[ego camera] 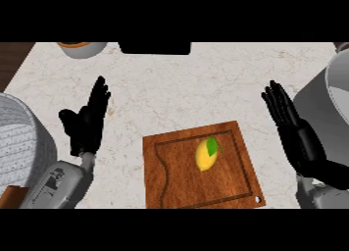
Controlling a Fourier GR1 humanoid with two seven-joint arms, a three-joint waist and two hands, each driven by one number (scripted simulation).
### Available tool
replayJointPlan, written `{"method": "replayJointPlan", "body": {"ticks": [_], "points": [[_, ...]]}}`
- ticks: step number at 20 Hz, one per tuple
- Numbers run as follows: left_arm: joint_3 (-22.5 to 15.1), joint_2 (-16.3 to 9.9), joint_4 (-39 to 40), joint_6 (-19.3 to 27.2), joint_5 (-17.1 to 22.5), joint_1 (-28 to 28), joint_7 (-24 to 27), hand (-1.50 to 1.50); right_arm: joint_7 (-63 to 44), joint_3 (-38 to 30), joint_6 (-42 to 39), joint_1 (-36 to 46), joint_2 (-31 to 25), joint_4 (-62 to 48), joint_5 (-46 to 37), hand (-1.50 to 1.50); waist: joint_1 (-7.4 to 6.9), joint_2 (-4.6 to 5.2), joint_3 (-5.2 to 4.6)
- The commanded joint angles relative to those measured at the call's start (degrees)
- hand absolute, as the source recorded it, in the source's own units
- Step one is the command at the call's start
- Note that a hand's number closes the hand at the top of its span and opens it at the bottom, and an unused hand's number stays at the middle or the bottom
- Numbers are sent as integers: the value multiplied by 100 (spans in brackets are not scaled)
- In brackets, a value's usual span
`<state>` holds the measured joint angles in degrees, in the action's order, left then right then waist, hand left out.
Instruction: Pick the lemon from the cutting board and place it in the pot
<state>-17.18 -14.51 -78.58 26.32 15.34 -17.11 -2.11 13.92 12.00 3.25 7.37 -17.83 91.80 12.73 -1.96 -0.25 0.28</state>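
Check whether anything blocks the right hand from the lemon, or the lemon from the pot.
Nothing visible does. The lemon lies alone on the cutting board; the open right hand stands beside the board, between lemon and pot, with only bare counter in the gap.

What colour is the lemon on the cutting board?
Yellow, with a green leaf; the lemon shows best in the head view.

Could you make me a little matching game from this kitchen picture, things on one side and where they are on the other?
Things:
1. lemon
2. pot
3. left hand
4. cutting board

Places:
A. open, on the left side above the counter
B. at the right edge
C. lying on the wooden board
D. flat on the counter between the two hands

Pairs: 1-C, 2-B, 3-A, 4-D
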Motion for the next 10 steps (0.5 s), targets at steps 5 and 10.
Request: {"method": "replayJointPlan", "body": {"ticks": [5, 10], "points": [[641, -679, -640, -466, 117, -175, 390, 0, -206, -722, -2455, 1287, -1068, -472, 1563, 150, -47, 28, -17], [693, -572, -775, -670, 336, -157, 321, 0, 797, -638, -1349, 1436, -1654, -1743, -1003, -150, -7, 71, -20]]}}
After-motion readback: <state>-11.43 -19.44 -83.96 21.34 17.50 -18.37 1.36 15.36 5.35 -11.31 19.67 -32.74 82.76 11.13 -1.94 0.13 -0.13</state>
